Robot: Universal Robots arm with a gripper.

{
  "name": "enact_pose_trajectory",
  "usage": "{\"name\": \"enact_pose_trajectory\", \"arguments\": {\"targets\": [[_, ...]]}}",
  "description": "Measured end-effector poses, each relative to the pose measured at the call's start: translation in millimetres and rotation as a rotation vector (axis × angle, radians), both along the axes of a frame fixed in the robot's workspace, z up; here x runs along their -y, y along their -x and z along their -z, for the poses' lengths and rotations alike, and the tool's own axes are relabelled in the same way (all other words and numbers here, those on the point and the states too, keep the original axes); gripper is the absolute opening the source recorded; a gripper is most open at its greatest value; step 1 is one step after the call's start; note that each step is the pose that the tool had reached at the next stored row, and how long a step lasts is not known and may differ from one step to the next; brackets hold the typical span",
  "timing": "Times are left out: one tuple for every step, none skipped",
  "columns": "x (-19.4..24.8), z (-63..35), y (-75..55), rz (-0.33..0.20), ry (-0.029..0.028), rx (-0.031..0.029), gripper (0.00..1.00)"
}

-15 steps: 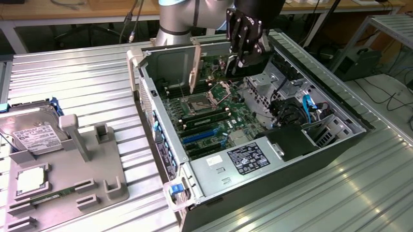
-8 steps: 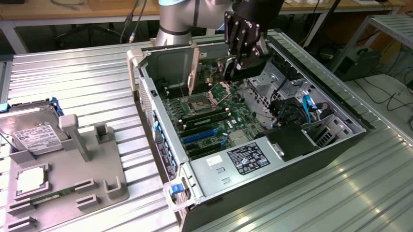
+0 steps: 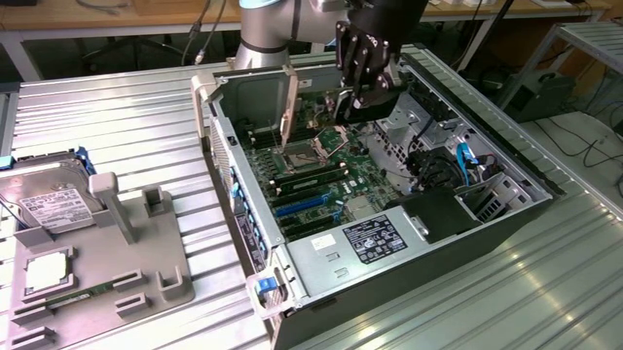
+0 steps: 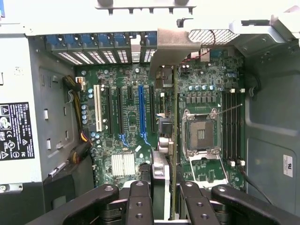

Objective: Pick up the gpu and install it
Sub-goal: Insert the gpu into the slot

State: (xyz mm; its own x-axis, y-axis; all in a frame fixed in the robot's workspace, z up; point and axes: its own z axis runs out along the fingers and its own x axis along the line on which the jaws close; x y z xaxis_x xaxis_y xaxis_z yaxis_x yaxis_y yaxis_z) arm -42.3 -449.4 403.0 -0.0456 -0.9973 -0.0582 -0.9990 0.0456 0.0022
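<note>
My arm [image 3: 265, 33] is a smooth silver-grey tube with a rounded joint housing. My gripper [image 3: 352, 109] is matte black, with chunky linked fingers [image 4: 139, 206], each bar dotted with small round screw holes and pivot pins.

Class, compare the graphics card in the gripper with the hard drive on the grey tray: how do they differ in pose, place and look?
Pose: the graphics card stands on edge; the hard drive lies flat.
Place: the card is in the computer case, held by the gripper; the drive rests on the tray.
Look: the card is a thin board; the drive a silver, white-labelled box.
Both are computer parts.
</note>
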Motion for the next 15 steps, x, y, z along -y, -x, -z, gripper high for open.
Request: {"name": "enact_pose_trajectory", "arguments": {"targets": [[0.0, 0.4, 0.0, 0.0, 0.0, 0.0, 0.28], [0.1, 1.0, 0.0, 0.0, 0.0, 0.0, 0.28], [0.1, 1.5, 0.0, 0.0, 0.0, 0.0, 0.28], [0.1, 2.1, 0.0, 0.0, 0.0, 0.0, 0.28], [0.2, 2.9, 0.0, 0.0, 0.0, 0.0, 0.28], [0.2, 3.5, 0.0, -0.001, 0.0, 0.0, 0.28], [0.3, 4.5, 0.0, -0.001, 0.0, 0.0, 0.28], [0.4, 4.9, 0.0, -0.001, 0.0, 0.0, 0.28], [0.5, 5.6, 0.0, -0.001, 0.0, 0.0, 0.28], [0.6, 6.2, 0.0, -0.002, 0.0, 0.0, 0.28], [0.7, 6.7, 0.0, -0.002, 0.0, 0.0, 0.28], [0.8, 7.2, 0.0, -0.002, 0.0, 0.0, 0.28], [1.0, 7.7, 0.0, -0.002, 0.0, 0.0, 0.28], [1.1, 8.1, 0.0, -0.003, 0.0001, 0.0, 0.28], [1.3, 8.5, 0.0, -0.003, 0.0001, 0.0, 0.28]]}}
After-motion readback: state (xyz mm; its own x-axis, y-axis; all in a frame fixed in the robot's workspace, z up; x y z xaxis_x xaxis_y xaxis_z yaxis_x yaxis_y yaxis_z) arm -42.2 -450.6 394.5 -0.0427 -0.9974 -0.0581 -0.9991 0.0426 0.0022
